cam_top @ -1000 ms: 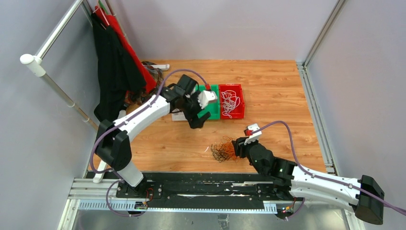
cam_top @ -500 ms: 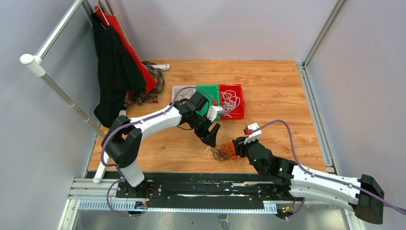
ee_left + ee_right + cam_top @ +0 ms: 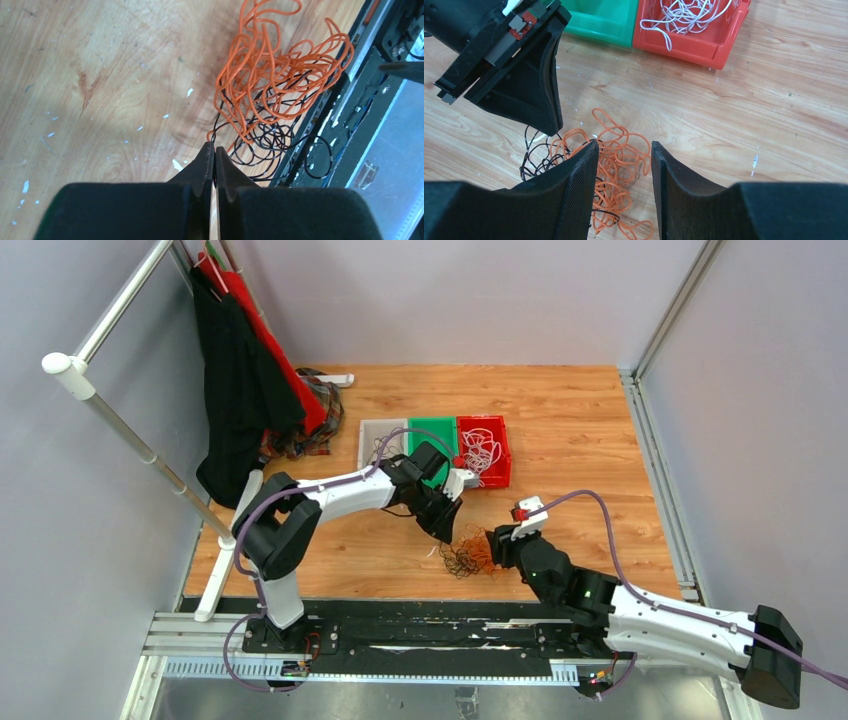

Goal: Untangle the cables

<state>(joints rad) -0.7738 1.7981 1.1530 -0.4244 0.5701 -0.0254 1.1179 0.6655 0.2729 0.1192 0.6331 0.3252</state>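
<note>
A tangle of orange cable (image 3: 481,551) and thin black cable (image 3: 458,562) lies on the wooden floor near the front rail. My left gripper (image 3: 447,536) has its tips down at the tangle's left edge. In the left wrist view the left gripper (image 3: 214,146) is shut, with the black cable (image 3: 272,142) running into its tips beside the orange cable (image 3: 280,65). My right gripper (image 3: 624,144) hangs open over the orange cable (image 3: 621,167), one finger on each side of the heap. The left gripper's fingers (image 3: 546,107) show at the upper left of the right wrist view.
A red bin (image 3: 503,452) with white cables, a green bin (image 3: 432,425) and a grey bin (image 3: 367,430) stand in a row behind the tangle. Dark and red clothes (image 3: 235,370) hang on a rack at the left. The black front rail (image 3: 400,630) runs just below the tangle.
My left arm swung from over the green bin down to the tangle's left edge, and its jaws went from wide open to shut. The right arm stayed put.
</note>
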